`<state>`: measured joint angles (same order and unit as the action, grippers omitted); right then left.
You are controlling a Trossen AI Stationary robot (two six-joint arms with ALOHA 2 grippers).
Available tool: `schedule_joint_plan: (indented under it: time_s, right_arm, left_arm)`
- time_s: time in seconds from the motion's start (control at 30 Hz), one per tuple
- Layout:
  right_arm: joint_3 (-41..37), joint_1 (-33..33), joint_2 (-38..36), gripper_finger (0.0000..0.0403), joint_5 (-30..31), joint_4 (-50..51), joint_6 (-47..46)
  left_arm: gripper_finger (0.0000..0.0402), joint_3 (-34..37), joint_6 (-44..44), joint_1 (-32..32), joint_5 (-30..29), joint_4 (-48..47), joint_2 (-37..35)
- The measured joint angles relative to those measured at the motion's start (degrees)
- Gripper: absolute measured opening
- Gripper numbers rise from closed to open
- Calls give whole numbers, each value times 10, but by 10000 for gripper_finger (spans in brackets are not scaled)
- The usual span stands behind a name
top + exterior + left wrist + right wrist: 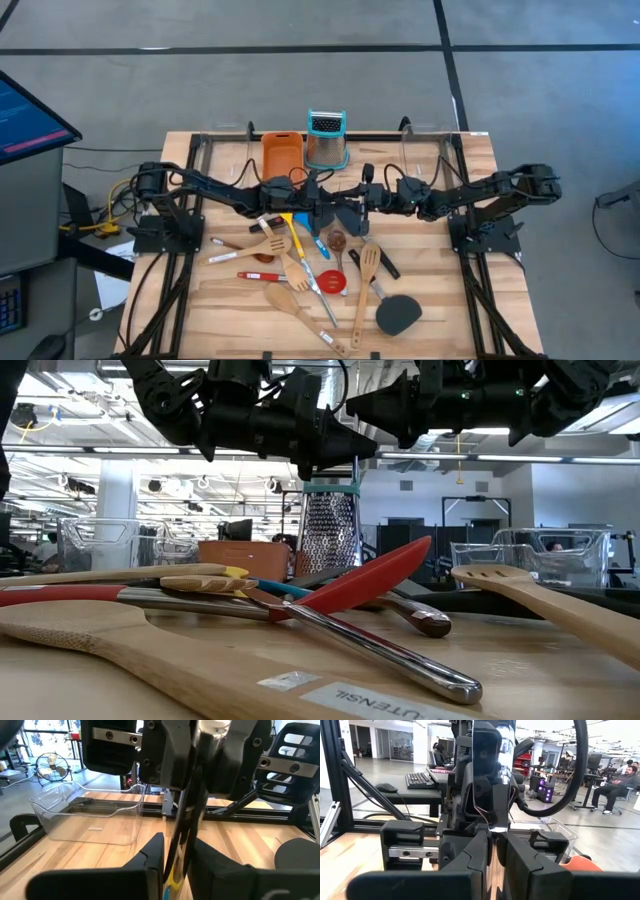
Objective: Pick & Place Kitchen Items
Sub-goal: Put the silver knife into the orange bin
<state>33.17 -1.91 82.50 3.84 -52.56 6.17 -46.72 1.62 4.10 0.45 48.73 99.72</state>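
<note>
Utensils (310, 280) heaped mid-table; grater (327, 140), orange tray (283, 153) behind.

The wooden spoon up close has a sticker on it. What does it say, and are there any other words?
"UTENSIL", seen upright, tilted down to the right and partly cut off at the picture's edge, on the white sticker on the wooden spoon.
Screen beside the table: lines of text, too small to read.
No other words show.

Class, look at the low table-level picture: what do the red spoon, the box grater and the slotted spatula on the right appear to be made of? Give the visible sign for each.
Red spoon: bowl looks like matte silicone or plastic, even red without grain; its handle looks like polished steel, mirror glints.
Box grater: seemingly steel, shiny perforated face.
Slotted spatula: wood, possibly bamboo, pale with visible grain.
</note>
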Motion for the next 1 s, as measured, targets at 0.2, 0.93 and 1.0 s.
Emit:
schedule_joint_plan:
  time_s: [0.2, 0.93, 1.0]
  right_arm:
    - [0, 0, 0, 36, 1, 0, -2]
    - [0, -2, 0, 99, 7, -3, -15]
    - [0, -2, 0, 108, 7, -3, -15]
  left_arm:
    - [22, 0, -3, 0, 1, 0, 0]
    - [8, 1, 5, -1, 5, -5, 0]
    - [8, 1, 4, -1, 5, -5, 0]
